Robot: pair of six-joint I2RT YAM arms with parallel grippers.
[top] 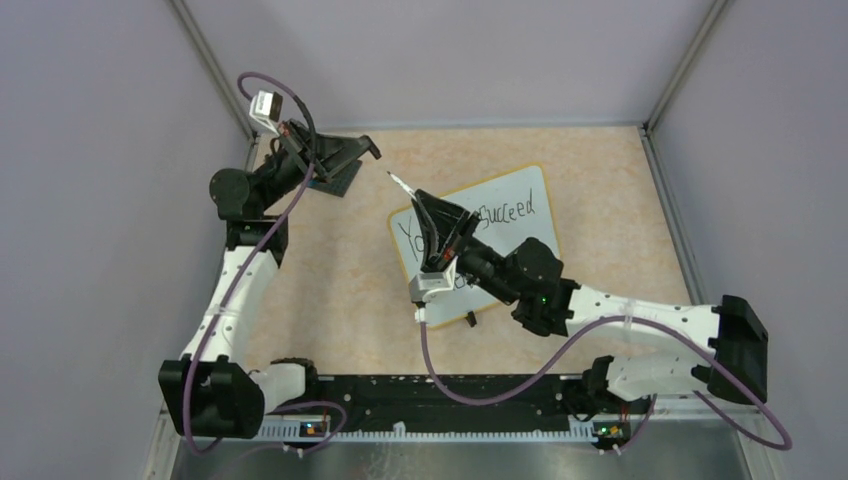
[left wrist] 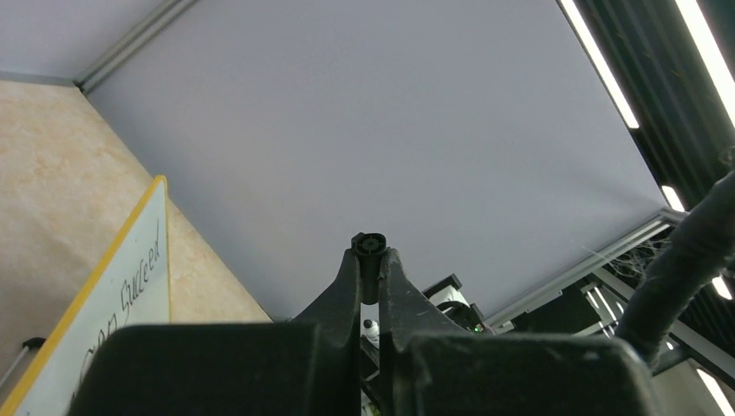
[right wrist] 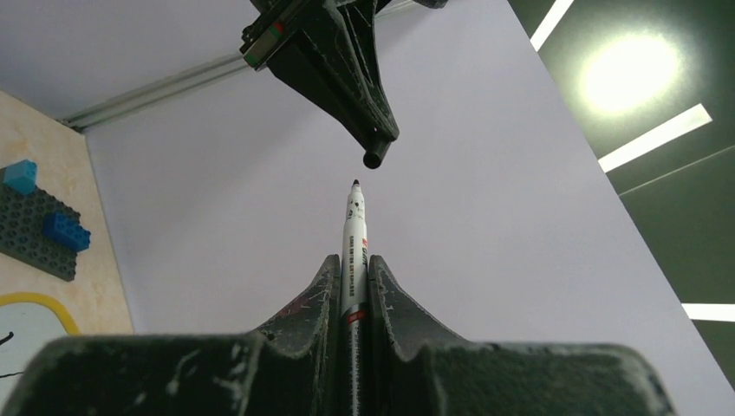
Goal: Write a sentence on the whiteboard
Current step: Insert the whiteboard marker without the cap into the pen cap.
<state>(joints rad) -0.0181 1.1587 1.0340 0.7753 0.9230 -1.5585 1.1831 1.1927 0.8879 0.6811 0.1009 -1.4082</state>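
Left pincer (left wrist: 370, 260): pressed together on a small black cap (left wrist: 370, 244), which is gripped only at the fingertips.
Plate (right wrist: 35, 232): a dark plate with blue blocks is seen beneath the left pincer.
Gap: the cap's mouth and the marker tip are near but apart, and the tip appears aimed slightly off the mouth.
Right pincer (right wrist: 352, 264): pinching a marker (right wrist: 354, 221), tip pointed away from the wrist toward the cap.
Board (top: 530, 190): laid flat under and behind the right pincer.
Sentence (top: 515, 212): written on the board and partly hidden by the right arm.
Risk, miss: the tip could be slid past the cap if the offset is not corrected.
Risk, drop: the shallowly held cap could be twisted out by an off-centre push.
Risk, slip: the marker could be pushed back through its fingers.
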